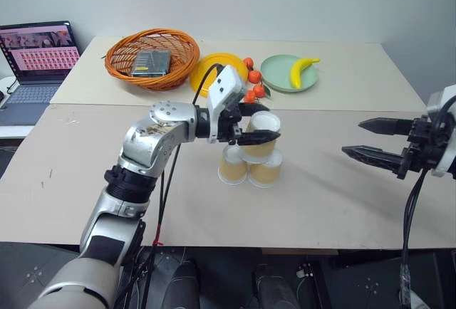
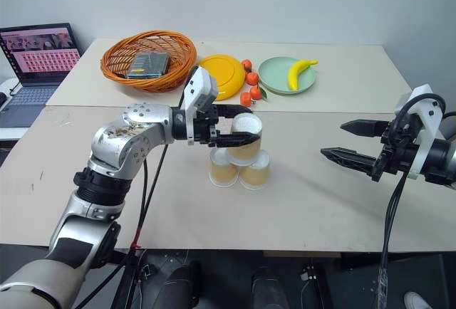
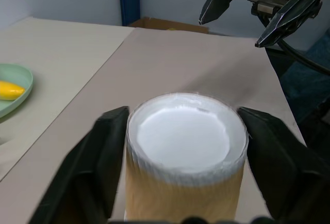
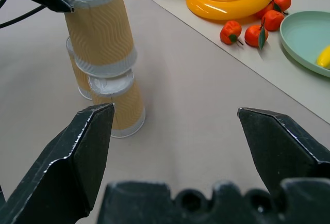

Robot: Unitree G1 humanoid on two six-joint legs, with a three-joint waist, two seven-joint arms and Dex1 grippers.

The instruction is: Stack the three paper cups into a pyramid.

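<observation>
Kraft-brown top cup (image 1: 261, 138) sat upside down on two lower cups (image 1: 249, 169), mid beige surface (image 1: 335, 209), pyramid formed. Left gripper (image 1: 262, 122) jaws flanked top cup, slightly parted from its sides, not clamping. Right gripper (image 1: 363, 138) jaws wide apart, empty, well apart from stack.

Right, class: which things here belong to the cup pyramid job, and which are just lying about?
Job: top cup, two bottom cups, left hand.

Lying about: basket, yellow plate, oranges, green plate, banana, laptop.
</observation>
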